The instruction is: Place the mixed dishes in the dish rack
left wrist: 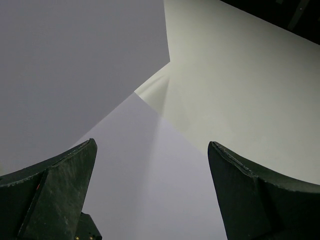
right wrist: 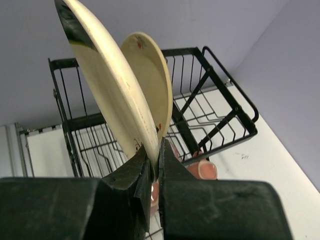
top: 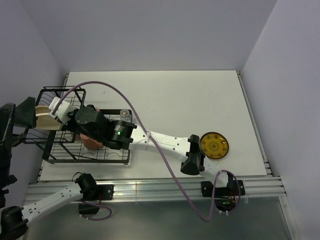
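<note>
At far left of the overhead view, dish rack (top: 64,90): black wire, standing on the white bench (top: 175,100); raised basket end toward the upper left, flat grid base running to the lower right; fills the middle of the right wrist view (right wrist: 220,65).
Right arm: reaches from the lower right of the overhead view across to the rack's basket end.
Right gripper (right wrist: 159,152): pressed together on the lower rim of a cream plate, pinching it between the two dark fingers.
Held cream plate (right wrist: 107,85): on edge, leaning toward the upper left of the wrist view, small floral marks near the rim; seen from overhead as a pale shape (top: 44,120) at the rack's left side; contact with the wires not discernible.
Second cream plate (right wrist: 152,67): just behind the held one, also on edge, within the rack's outline; lower edge hidden, so seating in a slot unclear.
Pink mug (top: 92,142): on the grid base, partly under the right wrist; pink rim peeking out beside the gripper (right wrist: 206,169).
Clear glass (top: 125,115): at the upper right corner of the grid base, close to the forearm.
Yellow-and-dark plate (top: 215,145): flat on the bench, right of centre, well apart from the rack, just beside the arm's elbow.
Left gripper (left wrist: 152,147): spread wide, holding nothing, pointed up at bare walls.
</note>
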Robot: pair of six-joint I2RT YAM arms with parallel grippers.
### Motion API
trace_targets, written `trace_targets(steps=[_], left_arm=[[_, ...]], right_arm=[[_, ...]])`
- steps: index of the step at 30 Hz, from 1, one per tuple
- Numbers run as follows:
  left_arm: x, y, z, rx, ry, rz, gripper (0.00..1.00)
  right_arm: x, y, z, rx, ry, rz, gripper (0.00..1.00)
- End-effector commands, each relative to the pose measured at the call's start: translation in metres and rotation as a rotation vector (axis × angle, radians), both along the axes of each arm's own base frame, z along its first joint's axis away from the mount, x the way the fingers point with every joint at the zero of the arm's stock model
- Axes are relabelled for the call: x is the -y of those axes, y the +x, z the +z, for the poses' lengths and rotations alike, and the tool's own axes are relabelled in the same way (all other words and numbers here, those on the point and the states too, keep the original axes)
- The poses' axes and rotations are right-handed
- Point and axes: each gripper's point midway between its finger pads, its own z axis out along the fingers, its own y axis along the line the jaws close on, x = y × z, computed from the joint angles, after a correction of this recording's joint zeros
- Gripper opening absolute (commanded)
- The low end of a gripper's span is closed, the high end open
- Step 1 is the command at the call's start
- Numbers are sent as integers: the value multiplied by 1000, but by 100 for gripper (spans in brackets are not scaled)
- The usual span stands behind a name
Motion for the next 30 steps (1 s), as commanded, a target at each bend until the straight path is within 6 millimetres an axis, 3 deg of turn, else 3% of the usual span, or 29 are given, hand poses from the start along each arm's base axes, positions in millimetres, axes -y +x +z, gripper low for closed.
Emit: trace_targets(steps=[1, 12, 30], left_arm=[[-3, -12, 6, 32, -36, -54, 99], [-8, -17, 1, 27, -61, -78, 99], [-19, -23, -4, 18, -91, -88, 99]], right_arm=[[0, 0, 66, 72, 192, -18, 0], [-11, 10, 49, 71, 206, -74, 0], [-27, 3, 16, -12, 206, -76, 0]])
